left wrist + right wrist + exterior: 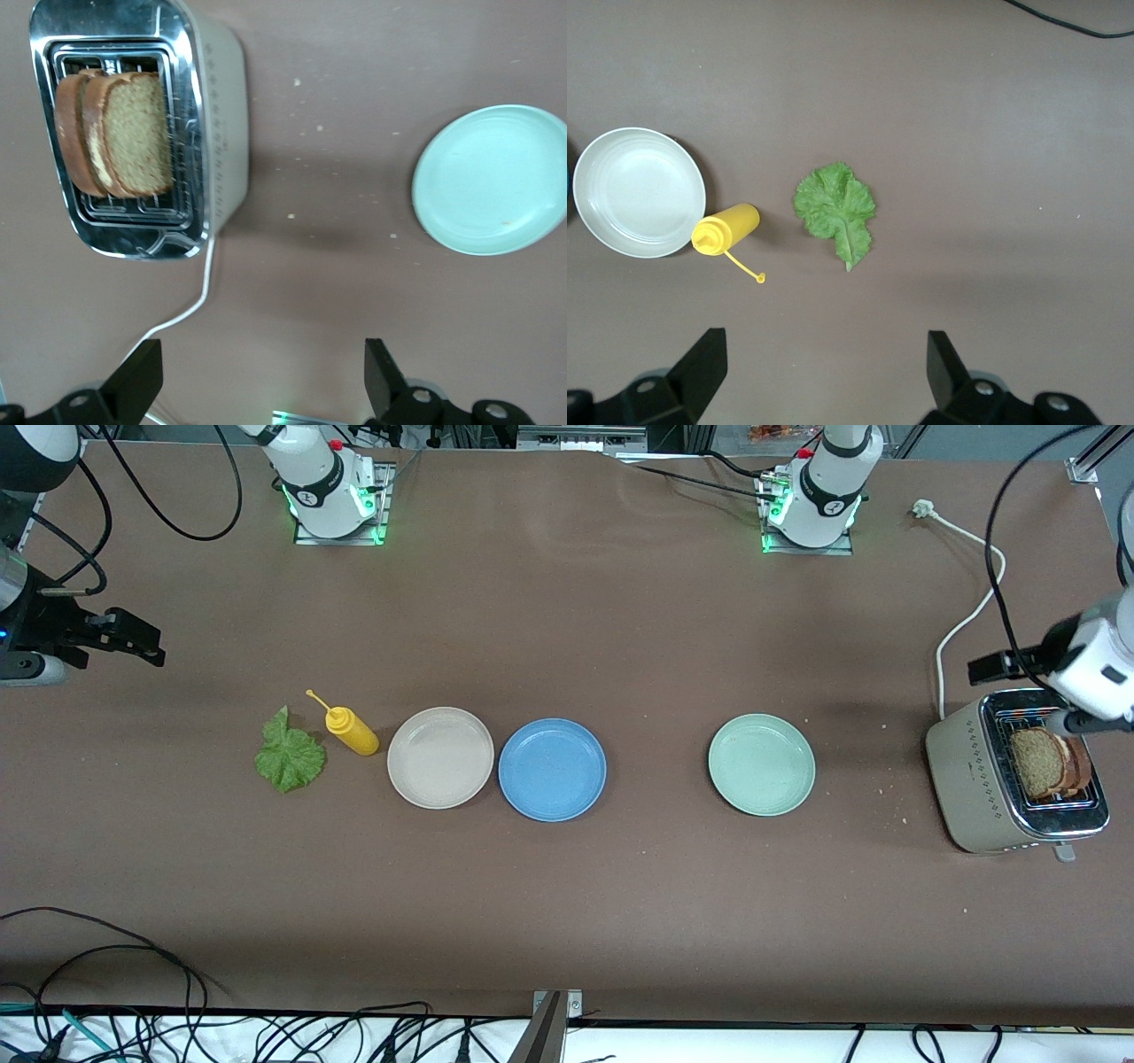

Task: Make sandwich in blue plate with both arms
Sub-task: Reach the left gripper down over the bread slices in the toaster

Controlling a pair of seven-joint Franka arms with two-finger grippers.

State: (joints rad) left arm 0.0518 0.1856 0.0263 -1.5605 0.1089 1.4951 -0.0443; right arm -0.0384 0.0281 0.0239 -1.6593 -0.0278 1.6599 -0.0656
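We've got both grippers wide open, L gripper [259, 381] high above table beside the toaster [970, 779] w/ both slices [1044, 762], R gripper [824, 376] above table nr lettuce [288, 755], blue plate [552, 769] bare btwn beige plate [440, 757] & green plate [761, 763]: risk = slices jam together in slot or drop onto wrong plate.

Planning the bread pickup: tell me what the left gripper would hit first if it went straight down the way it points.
Probably bare table. The open left gripper looks down between the toaster and the pale green plate, though depth is unclear.
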